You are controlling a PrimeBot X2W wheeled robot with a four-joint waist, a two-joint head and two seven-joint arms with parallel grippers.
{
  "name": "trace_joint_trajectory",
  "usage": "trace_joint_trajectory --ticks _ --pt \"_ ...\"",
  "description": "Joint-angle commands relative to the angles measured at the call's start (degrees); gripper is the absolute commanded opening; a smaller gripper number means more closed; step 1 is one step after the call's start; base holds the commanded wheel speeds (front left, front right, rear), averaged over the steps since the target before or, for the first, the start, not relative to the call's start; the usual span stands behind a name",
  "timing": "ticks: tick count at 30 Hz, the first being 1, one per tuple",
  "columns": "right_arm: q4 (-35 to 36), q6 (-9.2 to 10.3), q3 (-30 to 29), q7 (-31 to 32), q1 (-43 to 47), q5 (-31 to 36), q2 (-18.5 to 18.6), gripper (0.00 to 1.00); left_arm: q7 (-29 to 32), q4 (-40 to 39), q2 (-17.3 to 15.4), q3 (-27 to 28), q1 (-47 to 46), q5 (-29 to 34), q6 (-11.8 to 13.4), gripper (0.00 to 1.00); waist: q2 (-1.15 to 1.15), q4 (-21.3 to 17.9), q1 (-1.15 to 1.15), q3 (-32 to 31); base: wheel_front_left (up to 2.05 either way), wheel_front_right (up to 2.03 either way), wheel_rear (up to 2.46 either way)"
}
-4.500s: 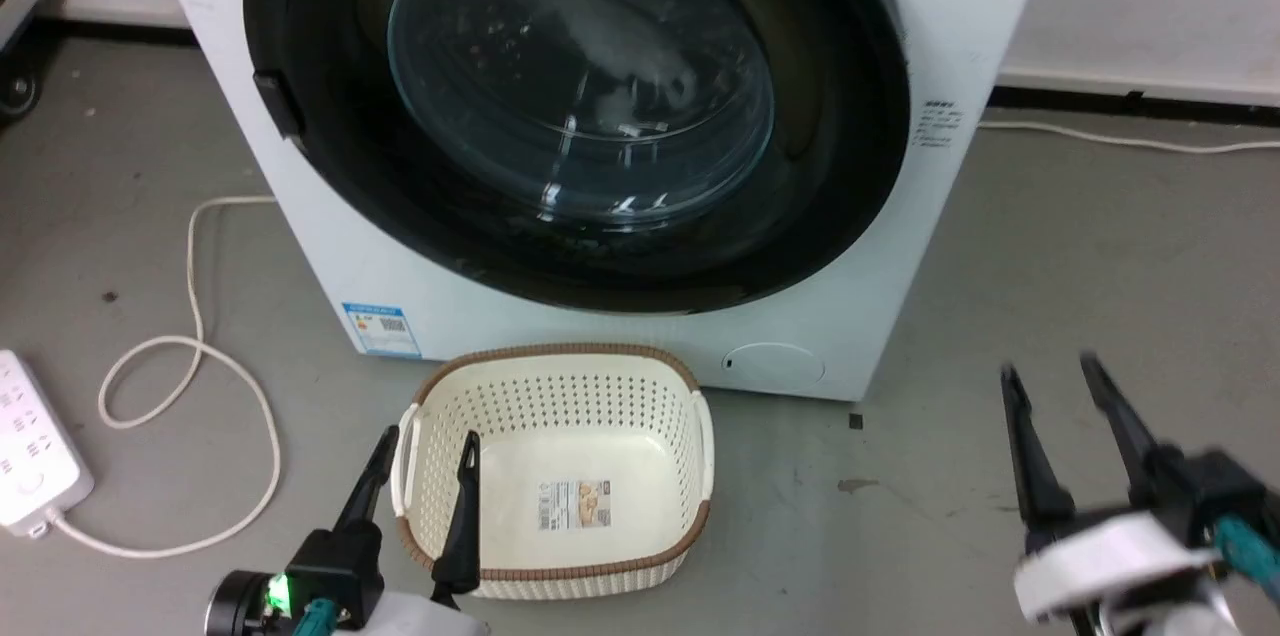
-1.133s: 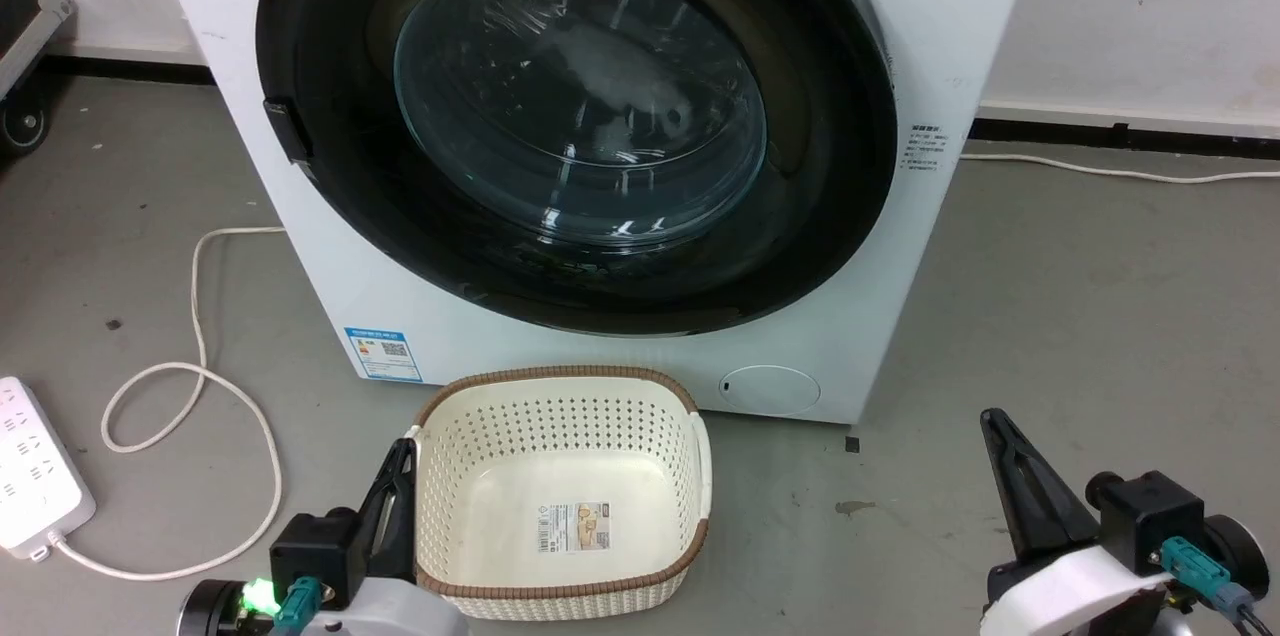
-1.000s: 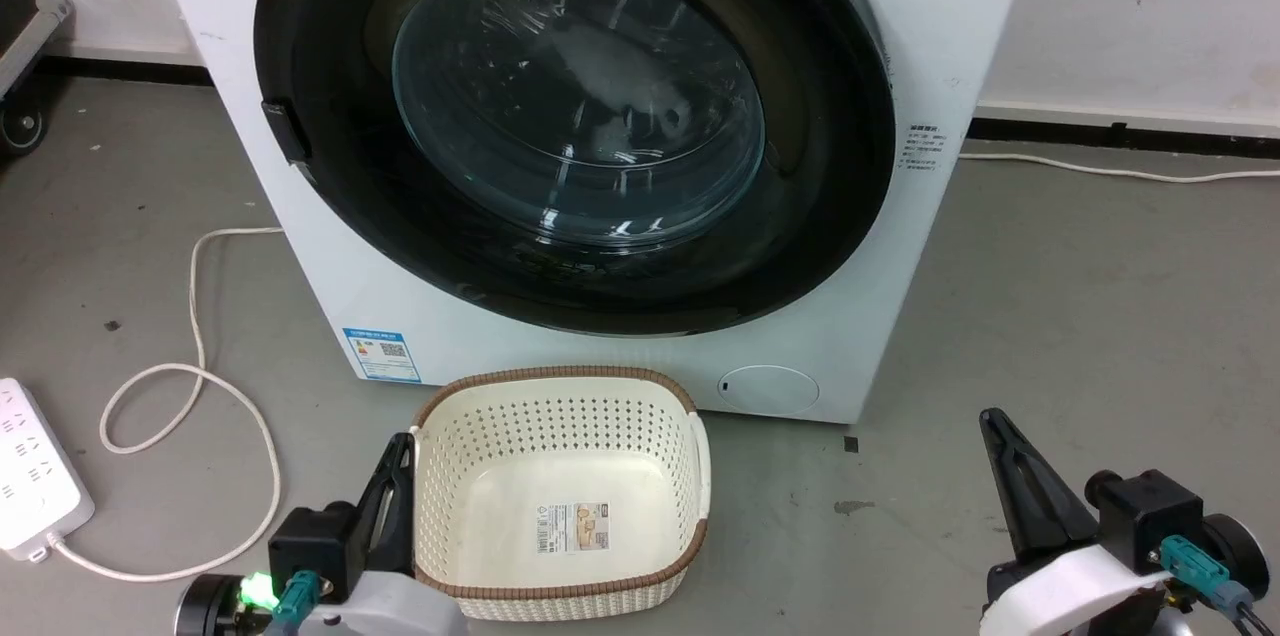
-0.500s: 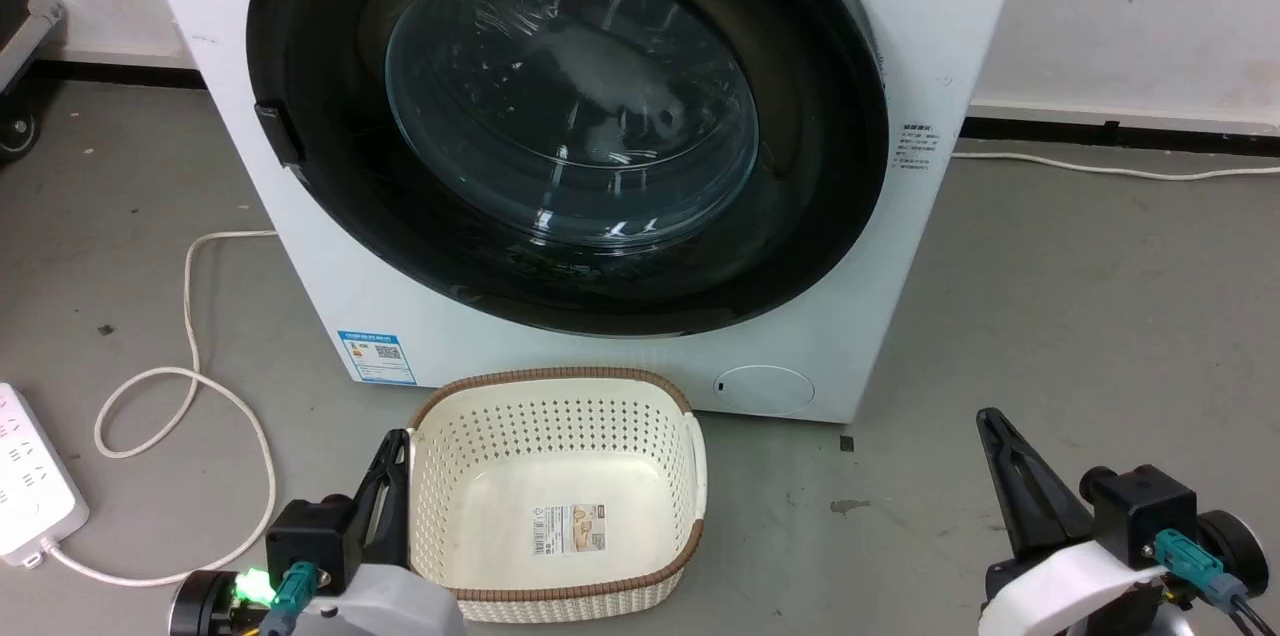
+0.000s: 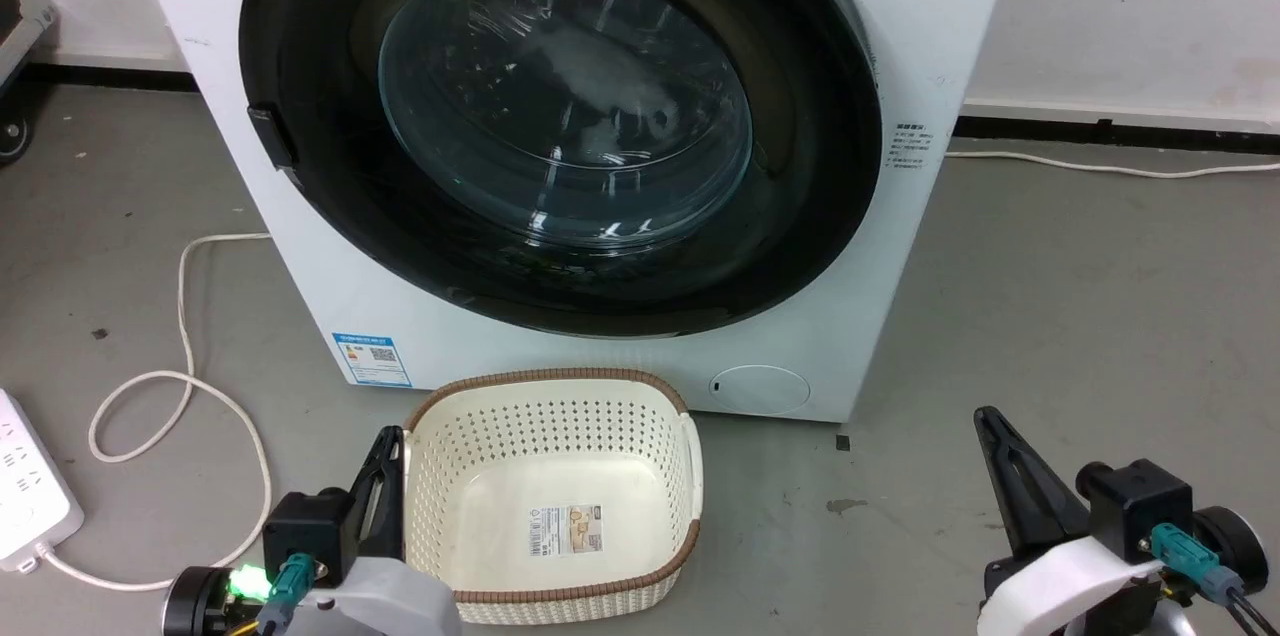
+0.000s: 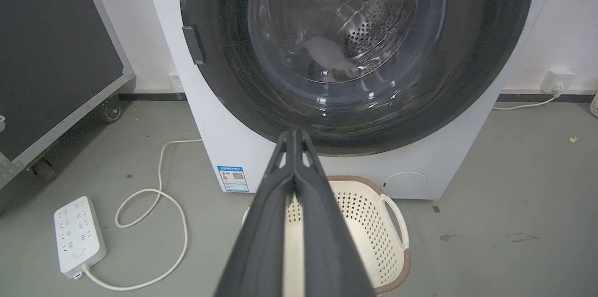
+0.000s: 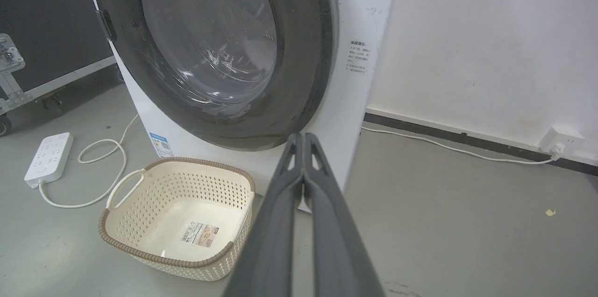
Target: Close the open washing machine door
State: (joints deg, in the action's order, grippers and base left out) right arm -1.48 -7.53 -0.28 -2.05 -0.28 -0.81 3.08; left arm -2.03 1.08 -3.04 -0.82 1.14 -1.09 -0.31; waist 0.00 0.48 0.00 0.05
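Note:
The washing machine door (image 5: 800, 216), a round black rim around a bulging clear glass bowl, lies flat against the front of the white machine (image 5: 600, 361). It also shows in the left wrist view (image 6: 476, 68) and the right wrist view (image 7: 303, 54). Its dark latch tab (image 5: 268, 136) sits at the rim's left side. My left gripper (image 5: 390, 438) is low at the bottom left, shut on nothing, beside the basket. My right gripper (image 5: 985, 416) is low at the bottom right, shut and empty, well away from the door. Both finger pairs are pressed together in the wrist views (image 6: 294, 134) (image 7: 302, 137).
A cream perforated basket (image 5: 692, 456) with a brown rim stands on the grey floor right before the machine. A white power strip (image 5: 30, 506) and its looped cable (image 5: 180, 316) lie to the left. A black wheeled case (image 6: 56, 54) stands farther left. A wall socket (image 7: 560, 140) is at the right.
Both grippers, open 4.5 s ago, are now shut in the head view. Over the last second only the camera drifted slightly.

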Motion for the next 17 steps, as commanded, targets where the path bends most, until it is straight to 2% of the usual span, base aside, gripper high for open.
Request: trace_joint_trajectory --ticks 1,17 --pt "0.5 0.04 0.1 0.3 0.2 0.4 -0.2 0.0 0.3 -0.3 0.0 0.3 -0.8 0.5 0.2 0.0 0.0 0.0 0.0 0.0 0.0 0.0 0.0" --pt "1.5 0.04 0.3 2.0 0.3 0.8 -0.2 0.0 2.0 -1.1 0.2 0.8 -1.1 1.1 0.3 0.0 0.0 -0.5 0.0 -0.1 0.0 0.0 0.0"
